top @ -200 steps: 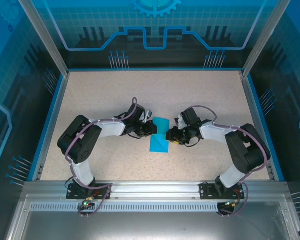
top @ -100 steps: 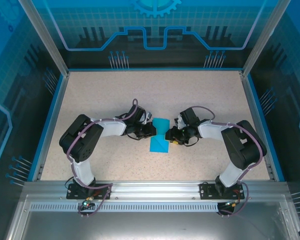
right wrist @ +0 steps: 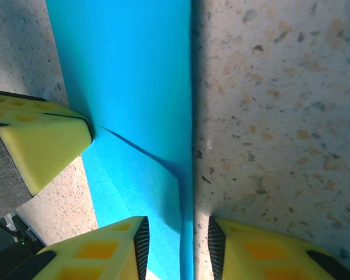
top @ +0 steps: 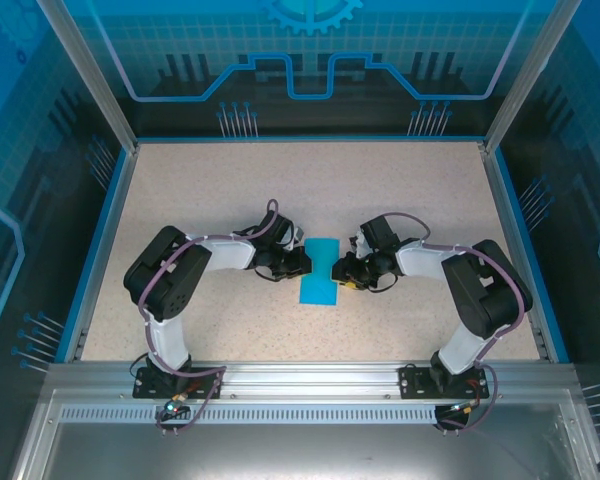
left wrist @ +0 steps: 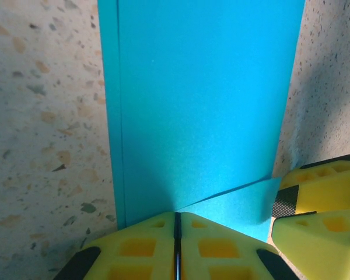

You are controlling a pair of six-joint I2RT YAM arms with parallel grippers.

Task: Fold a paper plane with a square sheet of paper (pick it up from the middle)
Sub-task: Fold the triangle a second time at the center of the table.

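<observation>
Yellow-padded left gripper (left wrist: pixel 176 227): pads nearly together, a slight gap along their seam. The tips rest on the left edge of the square sheet of paper (left wrist: pixel 204 99), where a shallow crease lifts one corner. Whether any paper is caught between the pads cannot be told.
Square sheet of paper: folded to a narrow cyan-blue strip with a doubled layer along one long side. It lies on the speckled table (top: pixel 210 190) at mid-table, directly between the two grippers.
Right gripper (right wrist: pixel 178 236): yellow pads slightly apart, a narrow gap between them. They straddle the strip's right long edge, which runs into that gap and casts a shadow on the table; nothing is clamped.
</observation>
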